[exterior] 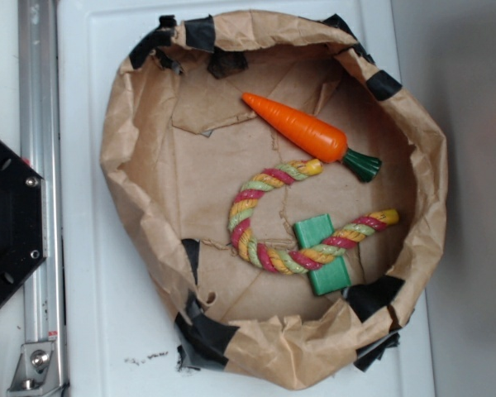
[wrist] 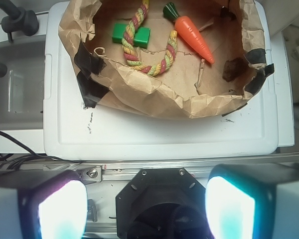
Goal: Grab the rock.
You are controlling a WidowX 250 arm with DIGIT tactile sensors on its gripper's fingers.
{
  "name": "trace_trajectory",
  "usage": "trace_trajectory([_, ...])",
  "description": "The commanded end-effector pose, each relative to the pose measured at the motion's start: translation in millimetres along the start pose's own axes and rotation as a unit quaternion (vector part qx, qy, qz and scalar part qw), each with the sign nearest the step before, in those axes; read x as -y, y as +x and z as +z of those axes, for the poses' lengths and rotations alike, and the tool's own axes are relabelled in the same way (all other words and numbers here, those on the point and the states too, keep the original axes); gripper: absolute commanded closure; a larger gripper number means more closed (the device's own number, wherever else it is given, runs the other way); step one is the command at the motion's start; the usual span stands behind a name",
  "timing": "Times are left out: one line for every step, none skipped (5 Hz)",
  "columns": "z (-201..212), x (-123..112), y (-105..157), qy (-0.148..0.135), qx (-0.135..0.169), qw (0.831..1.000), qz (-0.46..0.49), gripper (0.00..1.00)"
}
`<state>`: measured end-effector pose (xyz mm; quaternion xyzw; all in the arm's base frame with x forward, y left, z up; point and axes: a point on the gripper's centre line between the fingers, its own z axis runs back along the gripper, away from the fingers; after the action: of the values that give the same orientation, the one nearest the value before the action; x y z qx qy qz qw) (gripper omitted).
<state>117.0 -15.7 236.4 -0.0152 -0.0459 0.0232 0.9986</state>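
Note:
The rock (wrist: 234, 68) is a small dark brown lump on the paper floor of the brown paper bowl (wrist: 154, 97), near its right wall in the wrist view. In the exterior view a dark lump (exterior: 227, 62) at the bowl's far rim, left of the carrot tip, looks like the same rock. My gripper (wrist: 147, 199) is open, and its two glowing pads (wrist: 62, 209) stand wide apart at the bottom of the wrist view with nothing between them. It hangs over the black robot base, well short of the bowl. The gripper itself is out of the exterior view.
Inside the bowl lie an orange toy carrot (exterior: 302, 128), a striped rope (exterior: 269, 219) and a green block (exterior: 324, 265). Black tape patches (wrist: 89, 74) hold the bowl's rim. The bowl sits on a white board (wrist: 154, 134). A metal rail (exterior: 37, 165) and the black base (exterior: 8, 223) are at the left.

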Motion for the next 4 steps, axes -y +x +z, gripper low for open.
trace_trajectory([0.0, 0.0, 0.0, 0.000, 0.000, 1.000, 0.000, 0.00])
trace_trajectory([-43.6, -26.7, 47.4, 0.007, 0.008, 0.996, 0.084, 0.00])
trace_trajectory([-65.7, -42.2, 91.3, 0.001, 0.062, 0.977, 0.204, 0.00])
trace_trajectory([-87.8, -53.1, 130.4, -0.002, 0.092, 0.947, 0.309, 0.00])
